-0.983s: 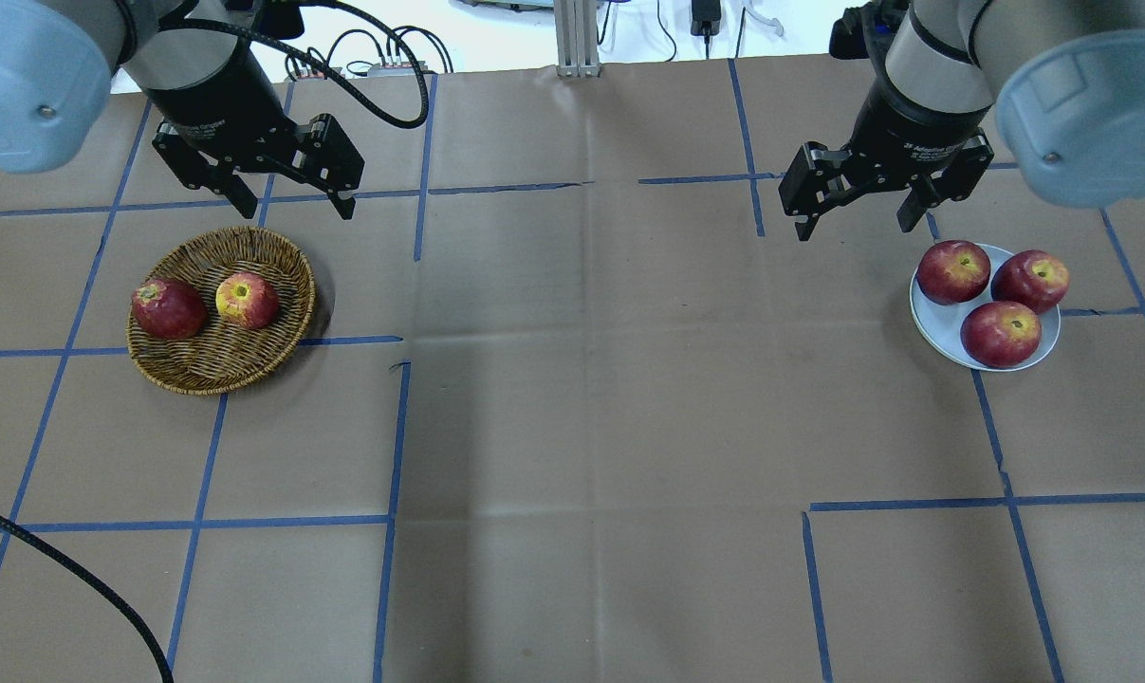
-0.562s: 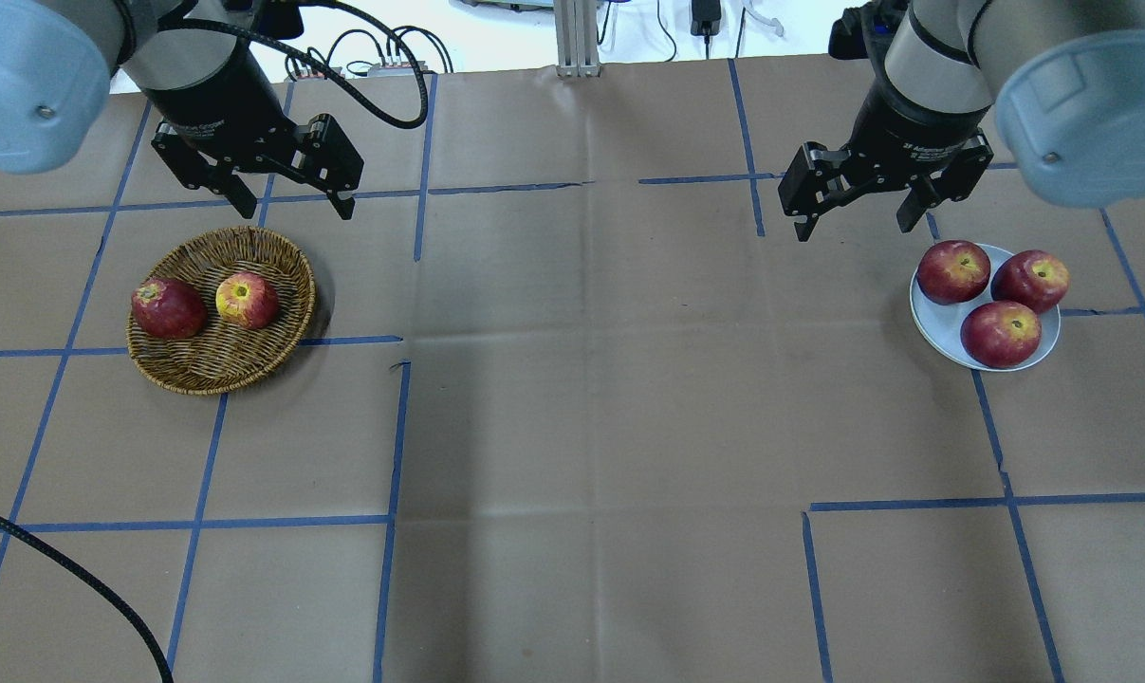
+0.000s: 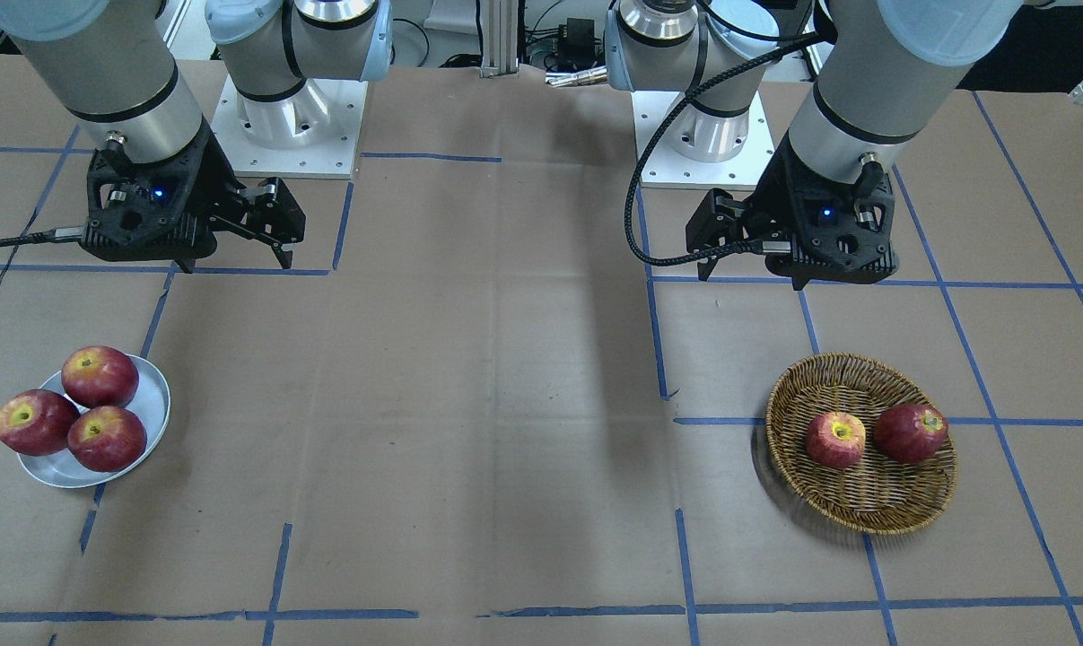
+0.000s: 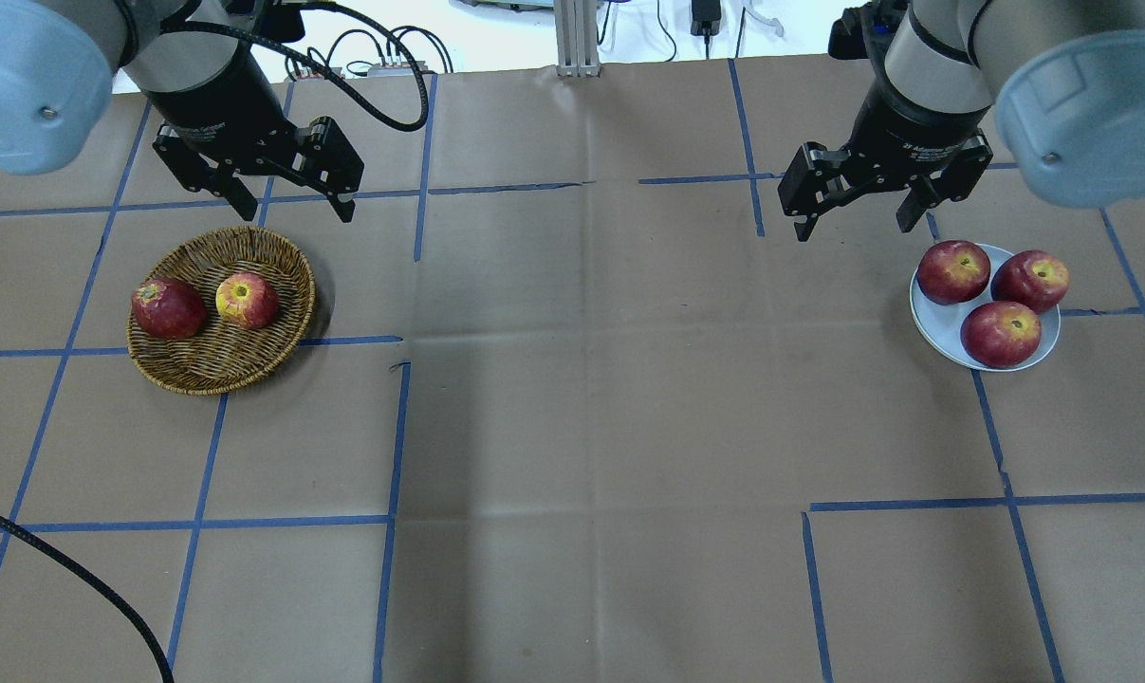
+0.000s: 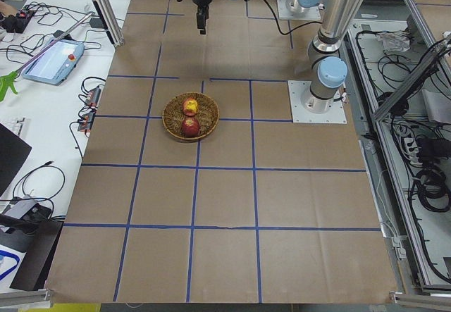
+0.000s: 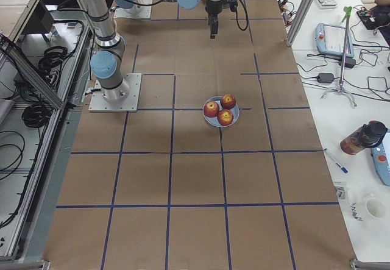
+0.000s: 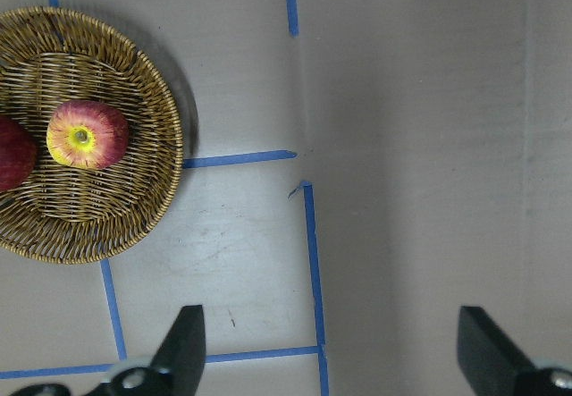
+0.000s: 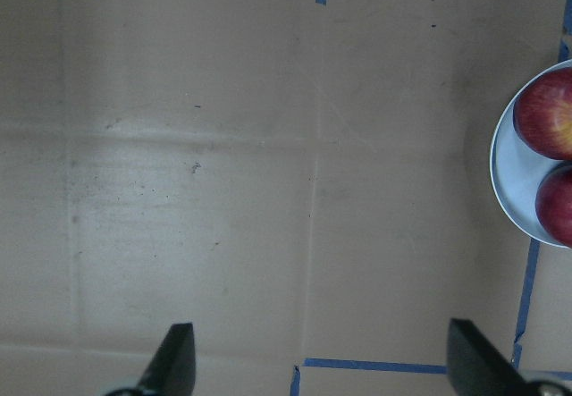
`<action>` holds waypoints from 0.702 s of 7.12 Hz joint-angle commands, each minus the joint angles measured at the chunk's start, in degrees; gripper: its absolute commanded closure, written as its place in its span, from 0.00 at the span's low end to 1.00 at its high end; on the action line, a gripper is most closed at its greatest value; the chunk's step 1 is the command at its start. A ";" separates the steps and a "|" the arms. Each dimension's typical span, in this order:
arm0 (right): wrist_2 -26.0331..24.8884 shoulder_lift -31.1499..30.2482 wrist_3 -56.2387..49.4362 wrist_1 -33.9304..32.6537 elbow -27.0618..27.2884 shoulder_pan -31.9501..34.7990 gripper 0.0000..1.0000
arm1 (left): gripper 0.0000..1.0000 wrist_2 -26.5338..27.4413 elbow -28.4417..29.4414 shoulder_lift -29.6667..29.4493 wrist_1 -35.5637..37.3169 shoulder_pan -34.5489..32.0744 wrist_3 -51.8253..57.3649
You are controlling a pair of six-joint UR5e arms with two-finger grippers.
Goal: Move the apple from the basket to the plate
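Observation:
The pale, yellow-topped apple lies in the wicker basket beside a darker red apple. It also shows in the front view and the left wrist view. My left gripper is open and empty, raised just beyond the basket's far rim. The white plate at the far right holds three dark red apples. My right gripper is open and empty, raised beyond and to the left of the plate.
Brown paper with blue tape lines covers the table. A black cable crosses the near left corner. The arm bases stand at the robot's edge of the table. Cables and a metal post lie beyond the far edge.
Almost nothing differs. The left gripper has not moved; the apples, basket, plate and right gripper have stayed put.

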 commanded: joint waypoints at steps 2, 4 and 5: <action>0.04 0.00 0.00 0.00 0.00 0.00 0.00 | 0.01 -0.05 -8.03 -1.57 9.81 7.67 6.23; 0.04 0.00 0.00 0.00 0.00 0.00 0.00 | 0.01 -0.14 -12.28 -6.90 19.95 15.40 13.99; -0.05 0.00 0.00 0.00 0.00 0.00 0.00 | 0.01 -0.23 -12.29 -9.63 20.41 16.40 14.89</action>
